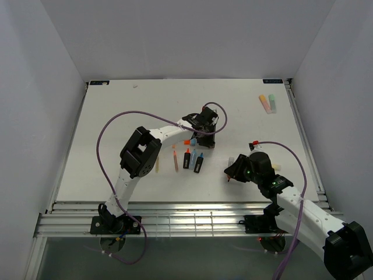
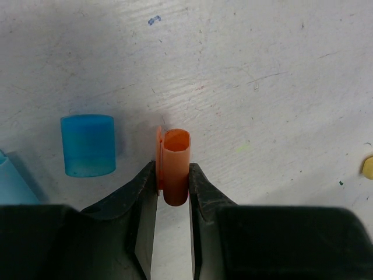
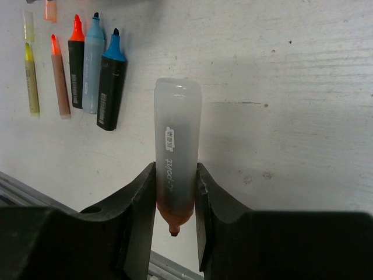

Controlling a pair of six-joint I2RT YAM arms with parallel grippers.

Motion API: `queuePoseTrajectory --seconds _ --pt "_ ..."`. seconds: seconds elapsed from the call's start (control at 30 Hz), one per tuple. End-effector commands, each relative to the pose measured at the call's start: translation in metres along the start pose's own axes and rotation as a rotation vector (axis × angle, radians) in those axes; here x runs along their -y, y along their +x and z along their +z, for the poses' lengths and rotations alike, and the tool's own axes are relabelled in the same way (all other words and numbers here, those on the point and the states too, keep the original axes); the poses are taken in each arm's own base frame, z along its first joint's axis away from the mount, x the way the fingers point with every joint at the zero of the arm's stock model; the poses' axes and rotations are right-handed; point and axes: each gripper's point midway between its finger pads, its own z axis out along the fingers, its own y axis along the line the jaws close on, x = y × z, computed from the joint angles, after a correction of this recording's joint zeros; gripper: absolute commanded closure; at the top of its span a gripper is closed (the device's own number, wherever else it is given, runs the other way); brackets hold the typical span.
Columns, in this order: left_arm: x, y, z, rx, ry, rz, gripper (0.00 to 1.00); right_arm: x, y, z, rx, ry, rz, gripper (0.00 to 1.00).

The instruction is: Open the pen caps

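Nearest, the right gripper (image 3: 175, 178) is clamped on a frosted white highlighter body (image 3: 178, 122), jaws closed only to its width, its orange nib (image 3: 173, 224) in plain view. Farther out, the left gripper (image 2: 173, 181) pinches an orange cap (image 2: 176, 153), lower end in view, with a loose blue cap (image 2: 88, 145) lying beside it. Far right, two pastel highlighters (image 1: 267, 103) are too small to make out.

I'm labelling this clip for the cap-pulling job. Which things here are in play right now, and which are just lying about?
In play:
- orange cap in the left gripper
- translucent pen body in the right gripper

Lying about:
- blue cap
- row of uncapped pens
- two pastel pens at the far right
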Motion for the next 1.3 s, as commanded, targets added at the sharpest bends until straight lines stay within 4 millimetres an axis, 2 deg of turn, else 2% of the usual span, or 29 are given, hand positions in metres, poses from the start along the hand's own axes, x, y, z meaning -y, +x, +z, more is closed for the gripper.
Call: queuePoseTrajectory --seconds 0.0,0.07,0.2,0.47,0.77,0.9,0.93,1.0,1.07,1.23,1.27 --pt "-0.009 -0.01 -0.001 0.011 -0.026 -0.025 0.73 -0.005 -0.001 0.004 0.01 -0.029 0.004 0.92" --pt "-0.017 -0.012 0.001 0.007 -0.038 -0.039 0.7 -0.003 0.003 0.005 0.001 -0.028 0.009 0.92" --pt "-0.019 -0.011 0.002 0.002 -0.042 -0.037 0.63 -0.003 0.003 0.004 0.002 -0.028 0.008 0.92" --pt "-0.032 -0.013 0.005 0.008 -0.086 -0.054 0.58 -0.004 0.007 0.009 -0.007 -0.051 0.013 0.92" --pt "-0.028 -0.019 -0.007 0.03 -0.073 -0.065 0.55 -0.006 0.004 0.017 -0.027 -0.041 -0.001 0.92" --pt "-0.02 -0.032 -0.028 0.073 -0.049 -0.069 0.48 -0.01 0.002 0.025 -0.044 -0.046 -0.022 0.92" --pt "-0.014 -0.039 -0.039 0.098 -0.028 -0.069 0.47 -0.007 0.005 0.028 -0.063 -0.034 -0.032 0.92" --pt "-0.006 -0.045 -0.051 0.115 -0.001 -0.07 0.46 -0.014 -0.001 0.032 -0.064 -0.048 -0.049 0.92" --pt "0.001 -0.056 -0.071 0.153 0.025 -0.071 0.45 -0.018 -0.004 0.039 -0.075 -0.054 -0.062 0.92" --pt "0.029 -0.06 -0.114 0.174 0.166 -0.068 0.45 -0.03 -0.008 0.052 -0.105 -0.074 -0.072 0.91" --pt "0.037 -0.064 -0.13 0.194 0.201 -0.072 0.44 -0.035 -0.006 0.053 -0.114 -0.083 -0.08 0.89"
